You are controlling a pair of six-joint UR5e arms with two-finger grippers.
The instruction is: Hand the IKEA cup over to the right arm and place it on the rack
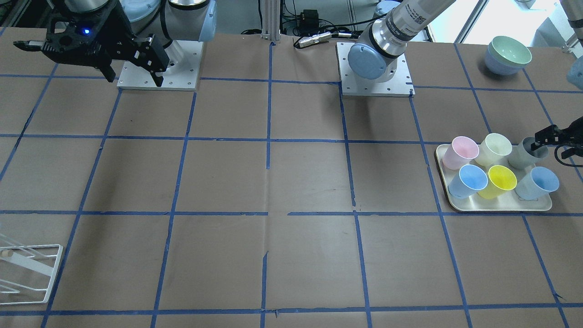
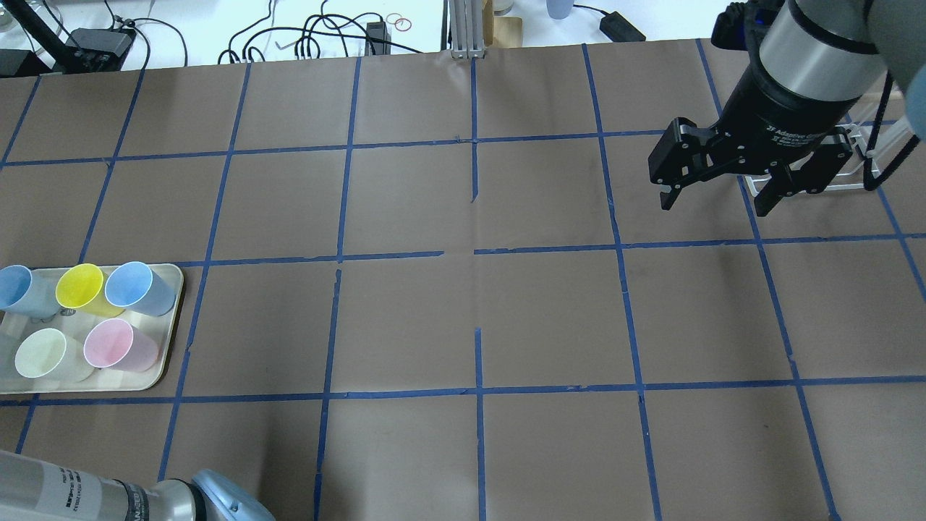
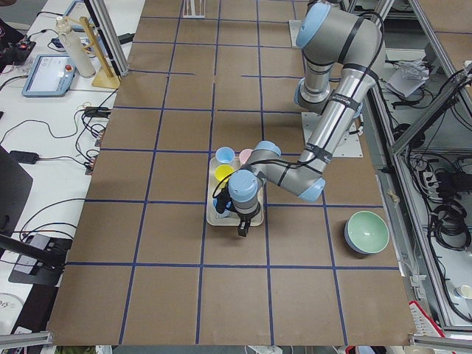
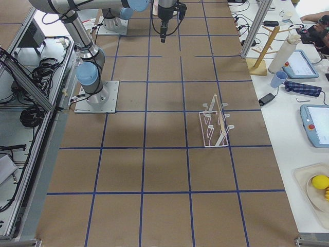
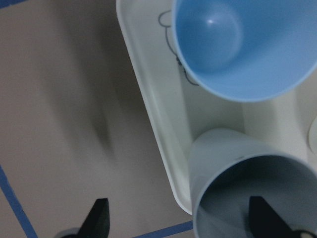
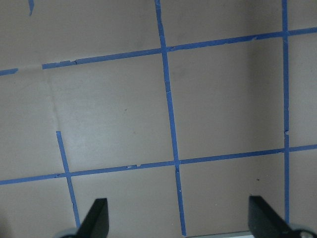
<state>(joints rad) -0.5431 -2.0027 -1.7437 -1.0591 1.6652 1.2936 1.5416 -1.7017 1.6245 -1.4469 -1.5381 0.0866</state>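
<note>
The pale grey IKEA cup point(image 1: 526, 154) stands at the end of the back row on the cream tray point(image 1: 501, 207). It fills the lower right of the left wrist view point(image 5: 233, 168). My left gripper point(image 1: 546, 141) is open at the cup's rim, with one finger point(image 5: 262, 218) inside the cup and the other point(image 5: 99, 218) outside, over the table. My right gripper point(image 2: 716, 189) is open and empty, held high above the table. The white wire rack point(image 4: 216, 123) stands by the table's far edge on my right side. It is partly hidden behind the right gripper in the overhead view point(image 2: 864, 163).
The tray also holds a pink cup point(image 1: 460, 152), a cream cup point(image 1: 494, 149), two light blue cups point(image 1: 469, 180) point(image 1: 539, 182) and a yellow cup point(image 1: 498, 181). Stacked green and blue bowls point(image 1: 508, 55) stand near the left arm's base.
</note>
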